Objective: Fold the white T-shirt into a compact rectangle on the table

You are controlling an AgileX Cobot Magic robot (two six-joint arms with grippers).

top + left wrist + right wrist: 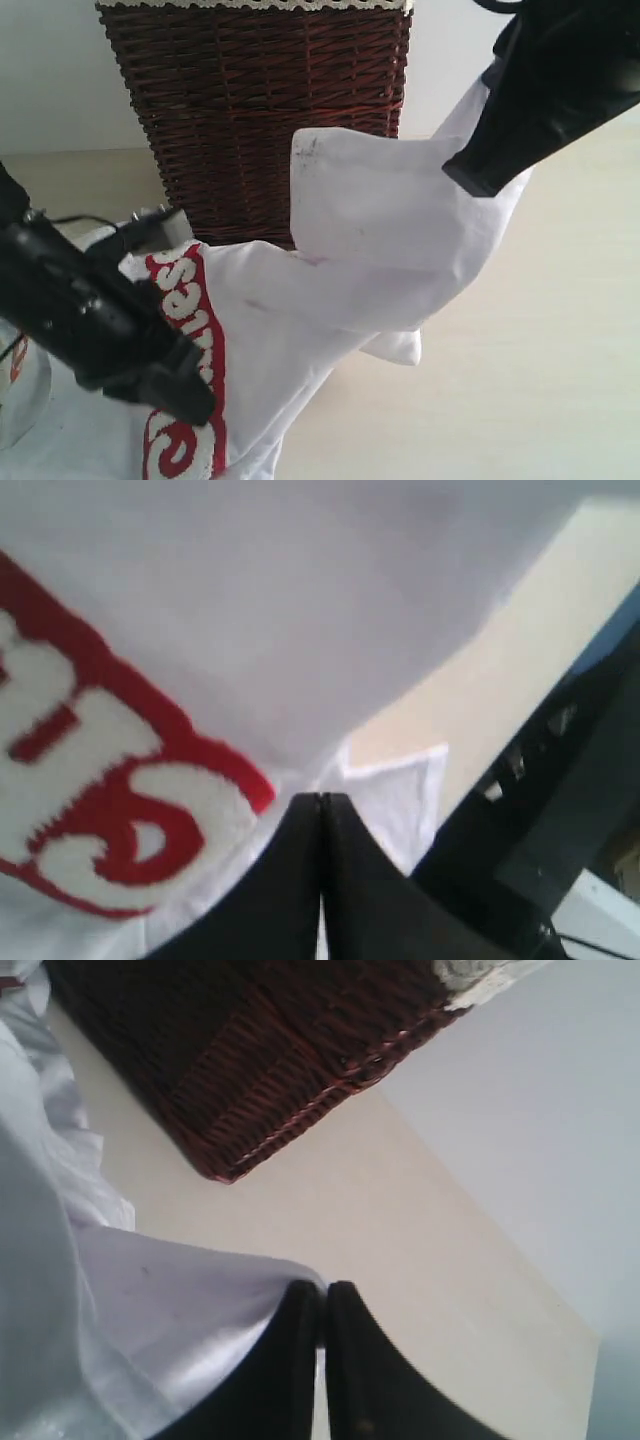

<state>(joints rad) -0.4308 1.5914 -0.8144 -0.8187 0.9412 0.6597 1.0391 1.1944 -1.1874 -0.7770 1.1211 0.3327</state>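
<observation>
T-shirt (380,230) edge pinched by right end effector (322,1290); open table (560,380) beside

Blk blocky L arm (85,315) w/ thin blk cable (75,218); blk R arm (560,80); L gripper (321,800), R gripper (324,1290) blk, tapered fingers (290,1370)

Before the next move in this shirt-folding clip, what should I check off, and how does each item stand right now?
1. Left end effector gripping the white cotton T-shirt with red-edged letters: not ok, jaws shut with no cloth at the tips.
2. Right end effector gripping the shirt: ok, jaws shut, fabric hangs from it.
3. Shirt spread smooth between the two: not ok, it sags in creased folds.
4. Shirt clear of the dark brown wicker basket: cannot tell, they overlap in the exterior view.
5. Bare pale beige table to lay it on: ok, open surface on the right.
</observation>
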